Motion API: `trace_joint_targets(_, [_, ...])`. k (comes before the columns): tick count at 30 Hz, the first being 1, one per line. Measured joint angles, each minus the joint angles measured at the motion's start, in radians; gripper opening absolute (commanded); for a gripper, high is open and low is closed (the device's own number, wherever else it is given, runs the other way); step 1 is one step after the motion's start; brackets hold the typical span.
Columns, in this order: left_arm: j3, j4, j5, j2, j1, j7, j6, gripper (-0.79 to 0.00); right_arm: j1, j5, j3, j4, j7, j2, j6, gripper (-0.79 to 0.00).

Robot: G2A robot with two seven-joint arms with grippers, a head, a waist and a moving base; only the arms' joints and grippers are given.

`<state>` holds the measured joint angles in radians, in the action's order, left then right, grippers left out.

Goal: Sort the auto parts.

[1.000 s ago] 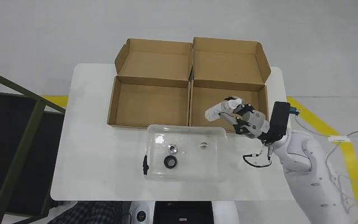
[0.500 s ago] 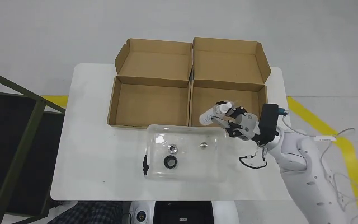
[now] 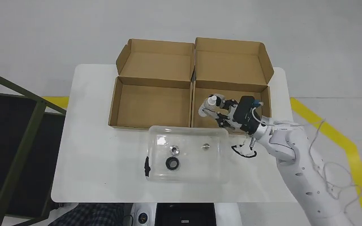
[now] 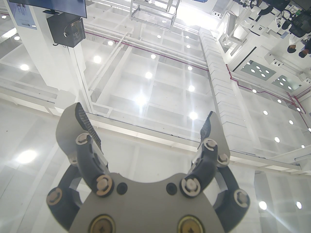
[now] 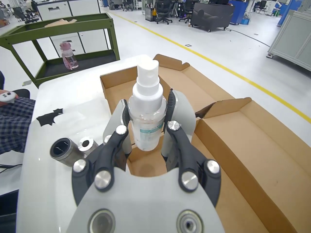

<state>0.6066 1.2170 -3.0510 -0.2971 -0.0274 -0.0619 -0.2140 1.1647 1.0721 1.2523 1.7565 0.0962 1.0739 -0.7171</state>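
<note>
A white counter (image 3: 96, 141) carries two open cardboard boxes side by side along its far edge, and a clear tray (image 3: 186, 130) sits nearer the robot's edge.

The right end effector (image 5: 147, 107) is clamped on the body of a small spray bottle (image 5: 147, 122). One finger presses on each side, and the white pump head sticks out past the fingertips. The bottle is held over the right-hand box (image 3: 249, 93), at the near corner closest to the counter's middle. I would guess it is there so it can be let go into that box. Whether its base touches the cardboard I cannot tell.

The left-hand box (image 3: 151, 104) stands just beside the right-hand one. In the tray lie a black ring (image 3: 172, 164), a metal bushing (image 3: 174, 150) and a smaller metal piece (image 3: 206, 146), apparently awaiting their turn.

The top view gives the layout: boxes, tray, and the arm coming in from the counter's right edge. The right wrist view adds the grip itself and the bottle's clear body with its label band. From its low angle the ring and bushing read as short cylinders lying in the tray.

The left wrist view looks up at the ceiling lights. The left end effector (image 4: 145, 120) has its fingers spread wide with nothing between them — seemingly parked out of the way.
</note>
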Motion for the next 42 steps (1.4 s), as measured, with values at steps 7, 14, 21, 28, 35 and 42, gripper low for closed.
trace_joint_targets(7, [0.000, 0.000, 0.000, 0.000, 0.000, 0.000, 0.000, 0.000, -0.050, 0.069, -0.050, -0.077, -0.018, 0.011, 0.038, -0.785])
trace_joint_targets(14, [0.000, 0.000, 0.000, 0.000, 0.000, 0.000, 0.000, 0.000, -0.106, 0.111, -0.090, -0.159, -0.009, 0.021, 0.065, -0.785])
trace_joint_targets(21, [0.000, 0.000, 0.000, 0.000, 0.000, 0.000, 0.000, 0.000, -0.165, 0.113, -0.135, -0.248, 0.008, 0.035, 0.076, -0.785])
trace_joint_targets(28, [0.000, 0.000, 0.000, 0.000, 0.000, 0.000, 0.000, 0.000, -0.219, 0.109, -0.182, -0.338, 0.010, 0.052, 0.085, -0.785])
trace_joint_targets(35, [0.000, 0.000, 0.000, 0.000, 0.000, 0.000, 0.000, 0.000, -0.253, 0.119, -0.216, -0.398, 0.008, 0.065, 0.099, -0.785])
trace_joint_targets(42, [0.000, 0.000, 0.000, 0.000, 0.000, 0.000, 0.000, 0.000, -0.267, 0.130, -0.226, -0.436, 0.006, 0.071, 0.098, -0.557])
